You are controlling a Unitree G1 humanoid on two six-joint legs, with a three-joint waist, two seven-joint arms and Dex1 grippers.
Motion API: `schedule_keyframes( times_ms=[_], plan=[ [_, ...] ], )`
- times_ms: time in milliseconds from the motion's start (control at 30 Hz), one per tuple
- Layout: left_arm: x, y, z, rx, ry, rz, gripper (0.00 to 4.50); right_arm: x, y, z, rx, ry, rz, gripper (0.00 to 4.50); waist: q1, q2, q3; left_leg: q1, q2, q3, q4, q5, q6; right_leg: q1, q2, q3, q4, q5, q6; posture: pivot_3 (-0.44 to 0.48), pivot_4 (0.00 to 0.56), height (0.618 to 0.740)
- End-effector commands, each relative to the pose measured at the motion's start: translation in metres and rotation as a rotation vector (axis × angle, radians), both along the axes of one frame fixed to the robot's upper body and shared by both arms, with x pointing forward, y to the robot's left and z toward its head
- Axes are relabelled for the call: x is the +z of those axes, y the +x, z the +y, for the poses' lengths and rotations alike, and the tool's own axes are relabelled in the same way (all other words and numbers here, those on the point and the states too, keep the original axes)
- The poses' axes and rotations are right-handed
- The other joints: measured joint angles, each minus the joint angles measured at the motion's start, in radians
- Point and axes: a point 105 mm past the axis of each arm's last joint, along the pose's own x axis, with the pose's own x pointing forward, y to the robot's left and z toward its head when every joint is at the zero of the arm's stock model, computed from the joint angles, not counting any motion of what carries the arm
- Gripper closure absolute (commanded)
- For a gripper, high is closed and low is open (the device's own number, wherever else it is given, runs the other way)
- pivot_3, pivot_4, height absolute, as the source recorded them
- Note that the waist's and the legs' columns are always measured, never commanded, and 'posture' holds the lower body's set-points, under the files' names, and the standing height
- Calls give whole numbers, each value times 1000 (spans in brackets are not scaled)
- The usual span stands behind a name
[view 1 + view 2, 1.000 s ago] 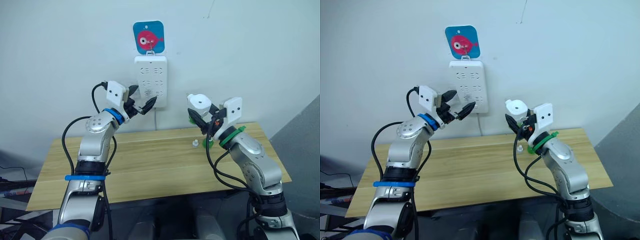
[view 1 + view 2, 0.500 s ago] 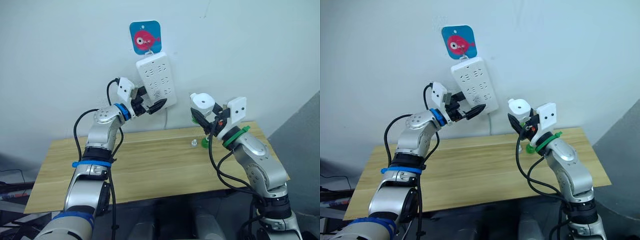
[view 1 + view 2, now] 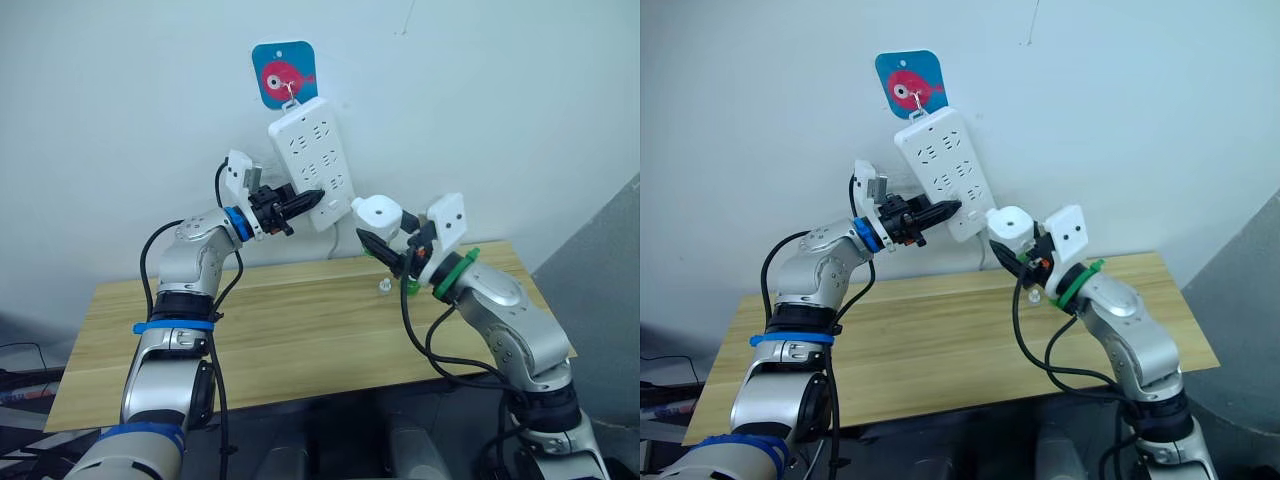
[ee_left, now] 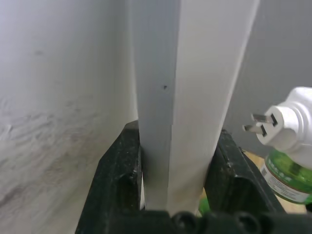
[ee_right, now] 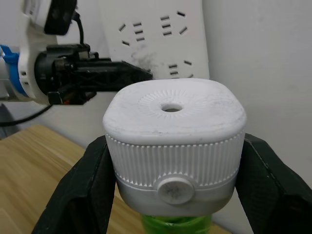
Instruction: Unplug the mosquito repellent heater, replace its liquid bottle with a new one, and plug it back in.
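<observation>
The mosquito repellent heater (image 5: 173,126) is a white rounded unit with a hole in its top face. A green liquid bottle (image 4: 287,178) is fitted beneath it. My right gripper (image 3: 383,240) is shut on the heater and holds it in the air, just right of the socket strip's lower end. The plug prongs (image 4: 253,123) are bare and point toward the strip. The white socket strip (image 3: 312,160) hangs tilted on the wall. My left gripper (image 3: 308,200) is shut on its left edge near the lower end, one black finger (image 4: 122,161) on the front face and one on the back.
The strip hangs from a blue fish-picture hook (image 3: 283,73), and its cable drops behind the wooden table (image 3: 280,330). A small white cap (image 3: 384,287) and a small green item (image 3: 408,288) sit on the table's back edge under my right arm.
My left gripper reached the strip and closed on its lower part, and the strip now hangs tilted. My right gripper carried the heater left, closer to the strip.
</observation>
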Motion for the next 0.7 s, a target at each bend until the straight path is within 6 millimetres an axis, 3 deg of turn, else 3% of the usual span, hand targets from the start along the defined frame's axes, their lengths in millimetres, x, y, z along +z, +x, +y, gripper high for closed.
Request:
schedule_keyframes(
  times_ms=[33,700],
  plan=[
    [12,-13,-12,-103,10,-43,3128,16,7,0,-22,59,-19,1523,-1,0,0,0,0,0,0,0,0,0,0,0,0,0,0,-196,144,740],
    [12,-14,-14,-102,12,-38,3128,10,16,13,11,43,24,1523,-1,0,0,0,-1,-1,-1,0,0,0,-1,0,-1,0,0,-185,160,740]
  ],
)
